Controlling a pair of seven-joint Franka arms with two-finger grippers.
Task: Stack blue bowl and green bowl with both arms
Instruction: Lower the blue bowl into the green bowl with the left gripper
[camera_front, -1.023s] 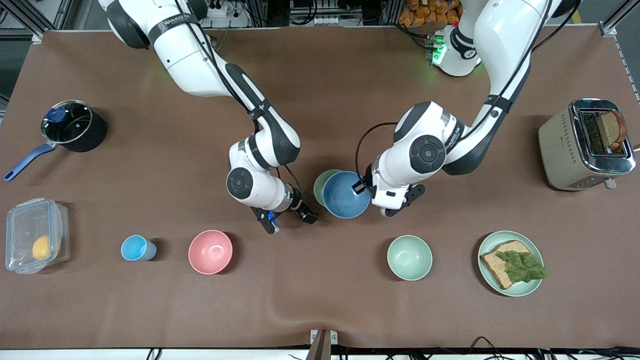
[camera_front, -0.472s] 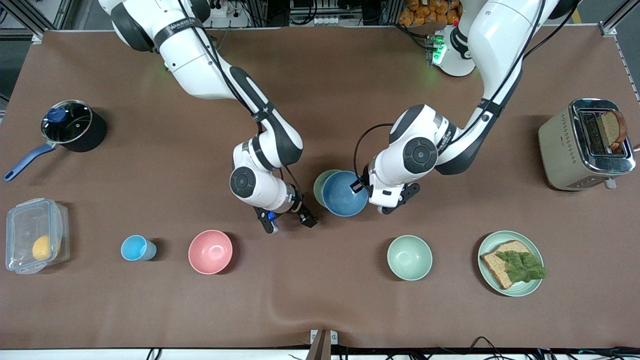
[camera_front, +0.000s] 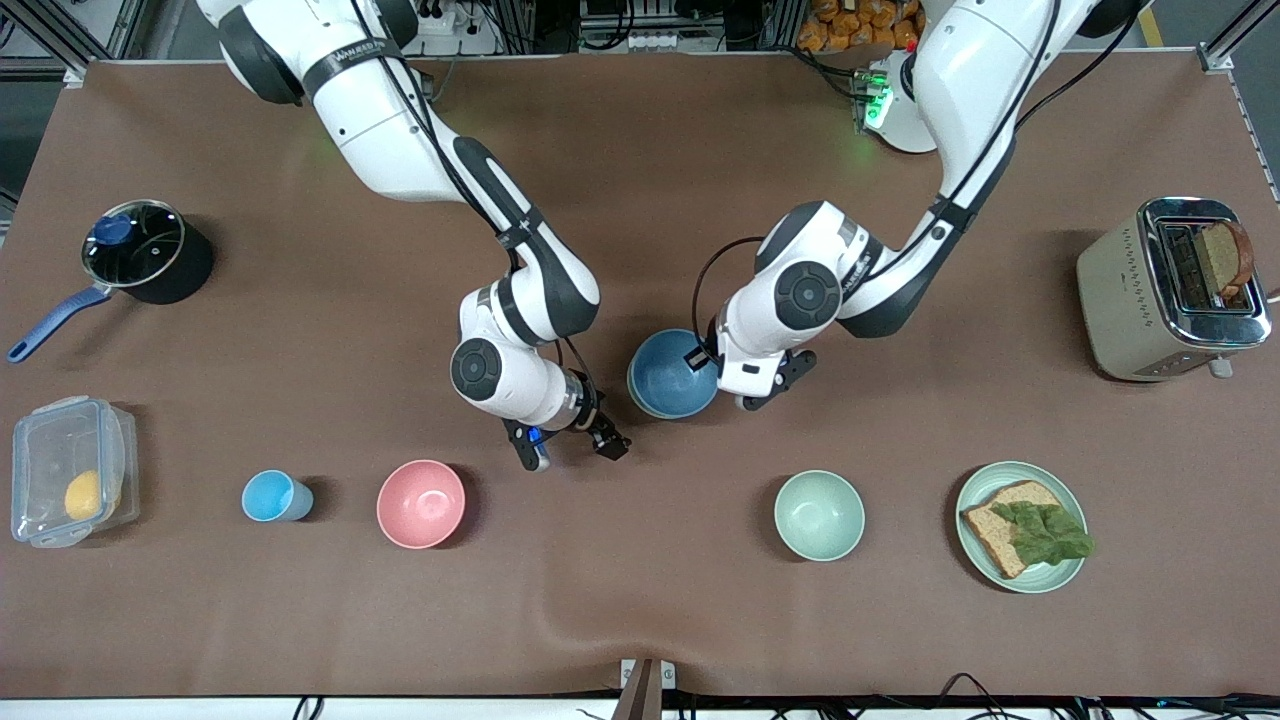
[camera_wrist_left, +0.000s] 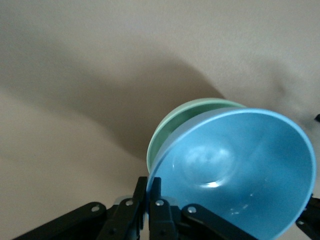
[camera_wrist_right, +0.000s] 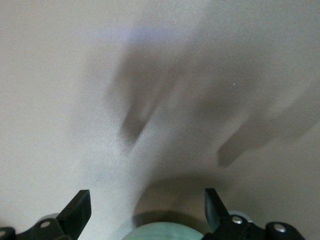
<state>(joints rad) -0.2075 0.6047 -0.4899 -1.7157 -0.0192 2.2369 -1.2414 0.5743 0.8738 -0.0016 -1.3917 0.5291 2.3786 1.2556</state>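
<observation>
Blue bowl (camera_front: 672, 375) is held by left gripper (camera_front: 722, 378) at mid-table; fingers (camera_wrist_left: 150, 200) are pinched shut on its rim, seen in left wrist view. Bowl is tilted and sits over green bowl (camera_wrist_left: 186, 112), w/ only a crescent of green rim showing past the blue one in that view; in front view green bowl is hidden under the blue. Whether the two are touching can't be told.

Right gripper (camera_front: 568, 444) is over bare table just beside blue bowl, toward right arm's end; fingers (camera_wrist_right: 75, 210) are spread wide, nothing held. A green rim (camera_wrist_right: 165, 232) is seen at the edge of right wrist view.

Nearer the front cam, in a row: light-blue cup (camera_front: 272, 496), pink bowl (camera_front: 421, 504), mint bowl (camera_front: 819, 515), plate (camera_front: 975, 489) w/ bread. Toaster (camera_front: 1165, 290) is at left arm's end; pot (camera_front: 145, 250) and clear box (camera_front: 70, 470) at right arm's end.
</observation>
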